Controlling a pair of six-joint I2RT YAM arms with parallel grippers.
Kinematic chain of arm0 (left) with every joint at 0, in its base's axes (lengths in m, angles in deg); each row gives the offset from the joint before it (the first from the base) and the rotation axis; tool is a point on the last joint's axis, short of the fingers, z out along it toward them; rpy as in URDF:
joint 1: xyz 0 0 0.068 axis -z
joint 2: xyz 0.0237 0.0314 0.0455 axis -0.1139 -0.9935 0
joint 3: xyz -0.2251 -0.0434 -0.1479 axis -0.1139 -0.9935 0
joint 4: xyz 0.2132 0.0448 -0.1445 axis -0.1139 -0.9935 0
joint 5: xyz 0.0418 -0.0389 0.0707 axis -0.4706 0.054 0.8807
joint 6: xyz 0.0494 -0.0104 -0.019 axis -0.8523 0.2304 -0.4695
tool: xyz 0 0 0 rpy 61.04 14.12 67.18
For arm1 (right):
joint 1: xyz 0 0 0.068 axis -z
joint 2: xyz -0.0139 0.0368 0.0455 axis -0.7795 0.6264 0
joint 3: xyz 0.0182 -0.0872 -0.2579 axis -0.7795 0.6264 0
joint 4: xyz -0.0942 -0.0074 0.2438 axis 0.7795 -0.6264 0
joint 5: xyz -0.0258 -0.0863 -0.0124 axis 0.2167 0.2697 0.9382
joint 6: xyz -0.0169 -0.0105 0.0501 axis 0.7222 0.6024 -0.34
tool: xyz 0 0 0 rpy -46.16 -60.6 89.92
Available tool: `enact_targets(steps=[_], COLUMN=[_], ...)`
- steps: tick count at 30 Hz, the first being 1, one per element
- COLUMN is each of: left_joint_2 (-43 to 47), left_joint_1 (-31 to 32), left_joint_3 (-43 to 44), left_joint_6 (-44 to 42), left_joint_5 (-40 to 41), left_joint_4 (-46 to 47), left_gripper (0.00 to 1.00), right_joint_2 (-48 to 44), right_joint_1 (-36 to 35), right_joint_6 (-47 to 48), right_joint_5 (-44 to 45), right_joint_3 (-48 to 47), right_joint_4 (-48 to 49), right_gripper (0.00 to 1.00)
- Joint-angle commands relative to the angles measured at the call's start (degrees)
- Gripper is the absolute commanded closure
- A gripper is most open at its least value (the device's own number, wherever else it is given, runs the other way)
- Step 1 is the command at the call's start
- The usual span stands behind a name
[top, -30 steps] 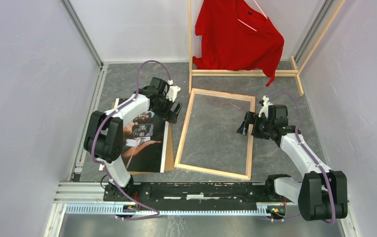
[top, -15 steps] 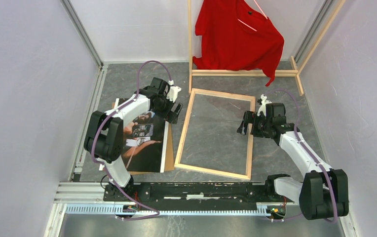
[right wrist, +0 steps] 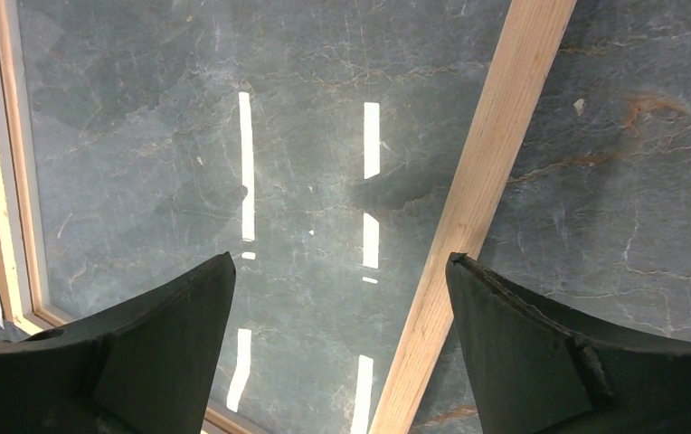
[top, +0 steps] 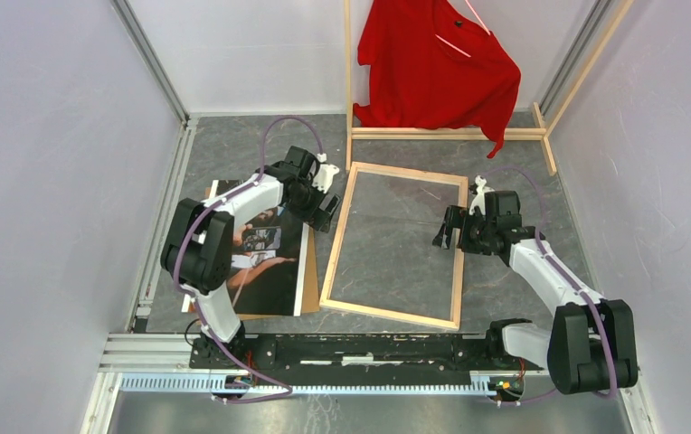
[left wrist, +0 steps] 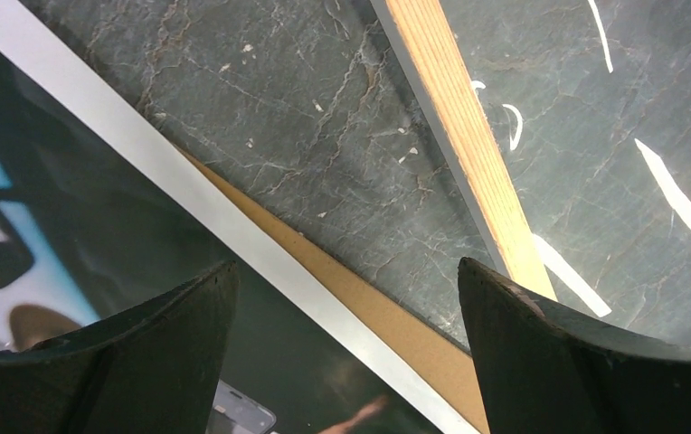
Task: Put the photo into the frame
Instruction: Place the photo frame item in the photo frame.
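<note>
The frame (top: 335, 249) lies flat in the middle of the bench (top: 233, 154), wood side up, with its far edge near the base bar of the wooden rack (top: 450, 133). The photo (top: 265, 262) lies picture up on the left of it, on a brown board (top: 309, 276). Between board and frame only a narrow strip of bare bench is free. On the right of the frame there is more room.

The left jaws stand wide over this strip and grip nothing. The right jaws stand wide too, above the right rail of the frame, and hold nothing.

I count one frame, one photo, one board, two arms, one rack and one red shirt (top: 437, 68).

The left arm (top: 233, 203) hides the far part of the photo. The board shows only as thin strips. The pane shows only by light streaks.
</note>
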Motion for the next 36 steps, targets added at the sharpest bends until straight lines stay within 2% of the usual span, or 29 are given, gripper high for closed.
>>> enact_targets(steps=[1, 23, 36], left_joint_2=[-1.7, -3.6, -3.8], left_joint_1=[0.5, 1.9, 2.4], left_joint_3=[-0.1, -1.1, -0.7], left_joint_6=[-1.9, -2.0, -2.1], left_joint_5=[0.8, 0.5, -0.3], left_joint_4=[2.1, 4.2, 4.4], left_gripper=[0.04, 0.04, 0.04], right_joint_2=[0.8, 4.0, 5.7], right_joint_1=[-0.3, -0.9, -2.0], right_joint_6=[-0.4, -1.6, -0.8], right_joint_5=[-1.1, -0.4, 2.1], right_joint_3=[0.9, 3.2, -0.4], right_joint_4=[2.6, 5.2, 4.0], right_gripper=[0.07, 0.09, 0.09])
